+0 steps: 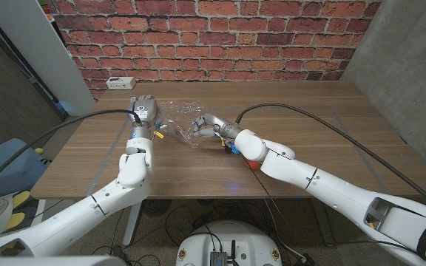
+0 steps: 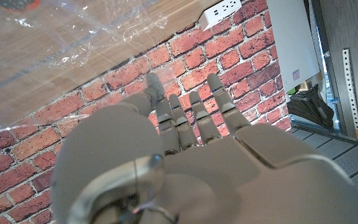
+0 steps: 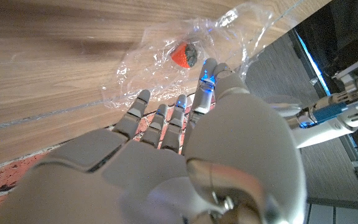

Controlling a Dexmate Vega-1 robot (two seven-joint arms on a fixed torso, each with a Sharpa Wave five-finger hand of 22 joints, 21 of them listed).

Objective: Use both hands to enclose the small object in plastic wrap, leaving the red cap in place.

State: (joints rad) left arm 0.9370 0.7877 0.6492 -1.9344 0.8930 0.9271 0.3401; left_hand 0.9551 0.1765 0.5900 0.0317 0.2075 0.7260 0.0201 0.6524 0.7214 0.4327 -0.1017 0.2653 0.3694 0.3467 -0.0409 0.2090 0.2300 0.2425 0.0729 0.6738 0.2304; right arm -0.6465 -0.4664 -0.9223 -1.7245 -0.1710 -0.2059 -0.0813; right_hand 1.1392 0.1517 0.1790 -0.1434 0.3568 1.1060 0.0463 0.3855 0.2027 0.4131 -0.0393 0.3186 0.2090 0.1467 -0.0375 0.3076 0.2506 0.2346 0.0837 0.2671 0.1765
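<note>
Over the wooden table (image 1: 302,140), we see one sheet of plastic wrap (image 1: 177,117) hanging from the left hand, between the robot's two hands, and on the table one small object with a red cap (image 3: 184,55), just beyond the right hand (image 1: 207,125). The left hand (image 1: 143,111) stands at the sheet's far edge from the object, fingers holding the film; whether the right hand's reaching fingers pinch the film we cannot tell. We judge the film feather-light, limp and clingy, best taken at its loose edges, the object light and apt to roll.

A red brick wall (image 1: 213,37) stands behind the wooden table (image 1: 309,125).
</note>
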